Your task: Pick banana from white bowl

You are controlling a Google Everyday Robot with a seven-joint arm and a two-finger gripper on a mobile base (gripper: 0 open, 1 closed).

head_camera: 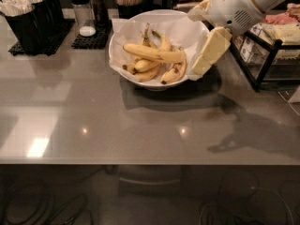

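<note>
So the grey counter fills most of the view, shiny with a couple of light spots on it. The robot's arm comes in from the top right, a big white rounded shell, and its shadow falls on the counter below it.

The white bowl sits near the back of the counter, a bit right of centre, lined with crinkled white paper. To the right there's a black wire rack with packets on it, and over on the far left a black holder stuffed with white utensils.

The gripper is cream coloured and hangs tilted just at the right edge of the bowl, its tip down by the paper and rim. It's spread wide open, and it isn't holding anything.

The banana is lying in the bowl, on top of the pile, running roughly left to right with a gentle curve. The shorter bananas, spotted dark, lie under and in front of it.

Behind the bowl on the left, a salt shaker and a darker shaker stand on a black mat.
</note>
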